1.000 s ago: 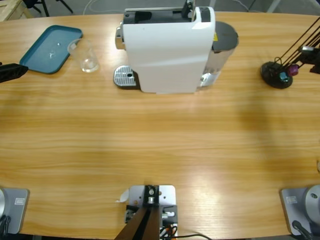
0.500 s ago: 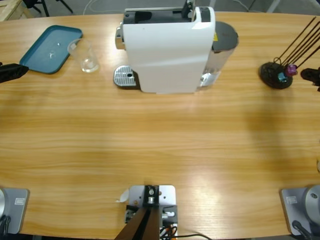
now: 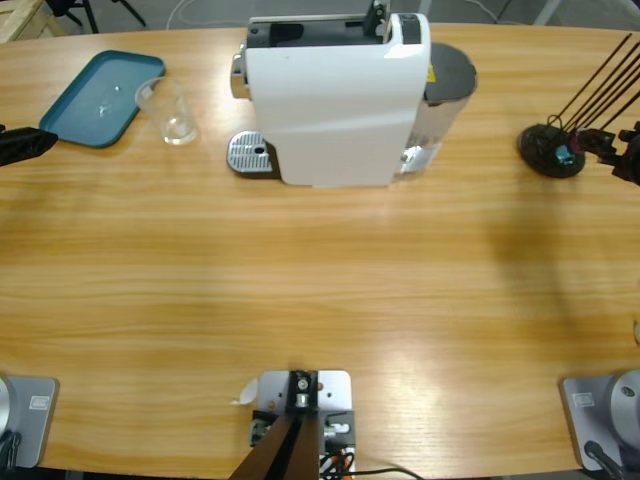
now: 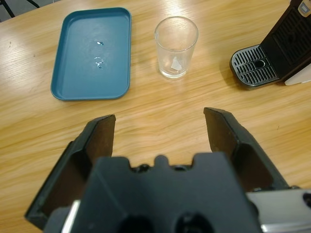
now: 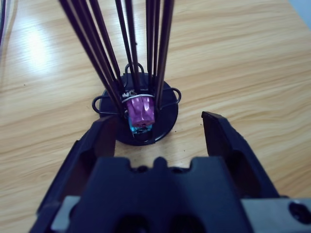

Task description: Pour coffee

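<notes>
Claws first: my left gripper [image 4: 159, 127] is spread wide with nothing between its jaws, hanging over bare wooden table [image 3: 320, 290] at the table's left edge, where only its black tip [image 3: 22, 145] shows from above. Just beyond those jaws stands a clear glass tumbler [image 4: 176, 47], upright on the wood, with a pale glint at its bottom; I cannot tell whether that is coffee or only light in the glass. To the tumbler's left in my left wrist view lies a teal tray [image 4: 92, 53], flat on the table and close beside the tumbler, with a few drops shining on its floor. To the tumbler's right sits the round metal drip grate [image 4: 252, 68] of the coffee machine, with nothing standing on it.

My right gripper [image 5: 158, 133] is likewise spread open and holds nothing. Right ahead of it, between the jaw tips in its wrist view, is a black wire capsule stand [image 5: 141, 111] on a round base, its dark rods rising out of the top of the picture. A purple capsule [image 5: 140, 109] sits low in the stand, with a blue one just under it.

From above, the white coffee machine [image 3: 335, 100] stands at the far middle of the table, the tumbler [image 3: 172, 110] and tray [image 3: 95, 98] to one side, the capsule stand [image 3: 553, 150] well apart on the other, my right gripper [image 3: 622, 152] next to it.
</notes>
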Robot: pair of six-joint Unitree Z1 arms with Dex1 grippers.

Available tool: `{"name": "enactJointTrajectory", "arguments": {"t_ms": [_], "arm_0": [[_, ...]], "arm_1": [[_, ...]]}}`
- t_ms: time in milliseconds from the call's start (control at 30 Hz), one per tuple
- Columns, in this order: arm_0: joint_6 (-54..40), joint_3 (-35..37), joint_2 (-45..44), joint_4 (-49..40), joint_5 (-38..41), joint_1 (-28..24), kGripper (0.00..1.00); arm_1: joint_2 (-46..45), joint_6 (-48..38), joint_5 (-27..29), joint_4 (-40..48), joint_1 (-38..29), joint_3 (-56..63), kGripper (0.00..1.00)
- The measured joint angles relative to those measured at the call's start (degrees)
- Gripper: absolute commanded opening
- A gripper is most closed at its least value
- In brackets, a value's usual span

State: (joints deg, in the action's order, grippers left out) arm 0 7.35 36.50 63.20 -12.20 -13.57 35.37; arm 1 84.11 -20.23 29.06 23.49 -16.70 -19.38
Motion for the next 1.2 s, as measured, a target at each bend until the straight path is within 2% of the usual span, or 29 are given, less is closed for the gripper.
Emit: {"name": "enactJointTrajectory", "arguments": {"t_ms": [200, 267, 333, 367, 400, 433, 500, 533, 1100, 1200], "arm_0": [[0.0, 0.0, 0.0, 0.0, 0.0, 0.0, 0.78], [0.0, 0.0, 0.0, 0.0, 0.0, 0.0, 0.78], [0.0, 0.0, 0.2, 0.0, 0.0, 0.0, 0.78], [0.0, 0.0, 0.2, 0.0, 0.0, 0.0, 0.78], [0.0, 0.0, 0.3, 0.0, 0.0, 0.0, 0.78], [0.0, 0.0, 0.5, 0.0, 0.0, 0.0, 0.78], [0.0, 0.0, 0.7, 0.0, 0.0, 0.0, 0.78], [0.0, 0.0, 0.8, 0.0, 0.0, 0.0, 0.78], [0.0, 0.0, 1.3, 0.0, 0.0, 0.0, 0.78], [0.0, 0.0, 1.4, 0.0, 0.0, 0.0, 0.78]], "arm_1": [[3.8, 0.0, 0.0, 4.7, 0.0, 1.3, 0.67], [4.8, 0.0, 0.0, 5.9, 0.0, 1.3, 0.595], [5.8, 0.0, 0.0, 6.8, 0.0, 1.3, 0.575], [6.3, 0.0, 0.0, 7.2, 0.0, 1.3, 0.492], [6.8, 0.0, 0.0, 7.6, 0.0, 1.3, 0.457], [7.1, 0.0, 0.0, 8.1, 0.0, 1.3, 0.36], [7.9, 0.0, 0.0, 8.7, 0.0, 1.3, 0.043], [8.2, 0.0, 0.0, 8.9, 0.0, 1.3, 0.0], [9.6, -0.3, 1.6, 10.1, -0.7, 1.4, 0.0], [8.7, 0.3, 1.6, 8.2, -0.7, 1.0, 0.0]]}}
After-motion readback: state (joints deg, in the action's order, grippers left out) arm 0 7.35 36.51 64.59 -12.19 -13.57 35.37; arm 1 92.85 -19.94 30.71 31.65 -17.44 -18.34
